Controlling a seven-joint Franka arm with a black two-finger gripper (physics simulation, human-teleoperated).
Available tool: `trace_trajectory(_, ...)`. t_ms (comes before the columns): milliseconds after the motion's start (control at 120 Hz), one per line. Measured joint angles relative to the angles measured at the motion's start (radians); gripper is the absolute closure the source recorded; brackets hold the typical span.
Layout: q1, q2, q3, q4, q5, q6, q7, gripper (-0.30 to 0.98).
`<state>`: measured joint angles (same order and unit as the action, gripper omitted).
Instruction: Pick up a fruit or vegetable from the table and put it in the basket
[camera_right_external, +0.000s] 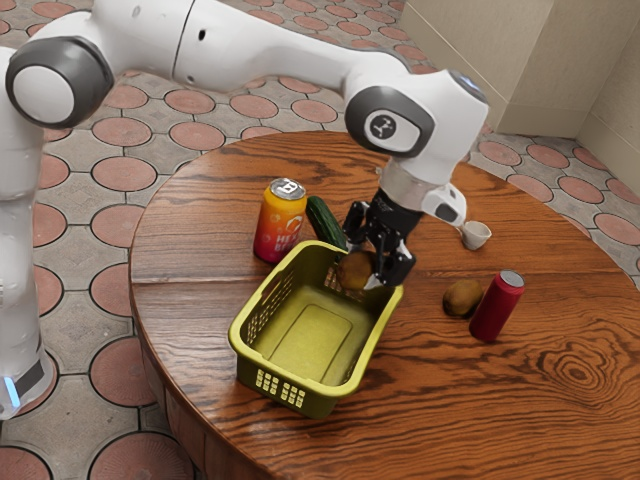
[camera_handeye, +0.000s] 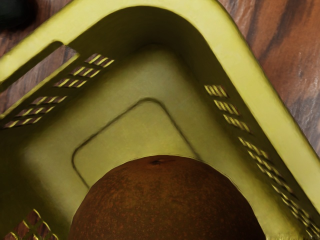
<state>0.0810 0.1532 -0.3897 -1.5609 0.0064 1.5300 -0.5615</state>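
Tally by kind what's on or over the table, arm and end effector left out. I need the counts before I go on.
Brown fruits: 2
Cucumber: 1
Drink cans: 2
Cup: 1
Basket: 1
Total: 7

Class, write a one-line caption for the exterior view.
The robot's gripper holds a brown fruit over a green basket on a wooden table.
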Motion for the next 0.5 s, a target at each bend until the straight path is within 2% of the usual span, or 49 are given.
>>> trace_trajectory(58, 0.0, -0.012, 0.0, -0.012, 0.0, -0.004, -0.008, 0.41)
trace_trajectory(142, 0.001, -0.018, -0.002, -0.028, -0.005, -0.003, -0.022, 0.23)
trace_trajectory(242, 0.001, -0.018, -0.003, -0.031, -0.011, -0.003, -0.036, 0.11)
trace_trajectory(375, 0.024, -0.019, -0.019, -0.014, -0.068, 0.003, -0.05, 0.04)
trace_trajectory(500, 0.01, -0.016, -0.057, 0.0, -0.053, 0.01, -0.061, 0.02)
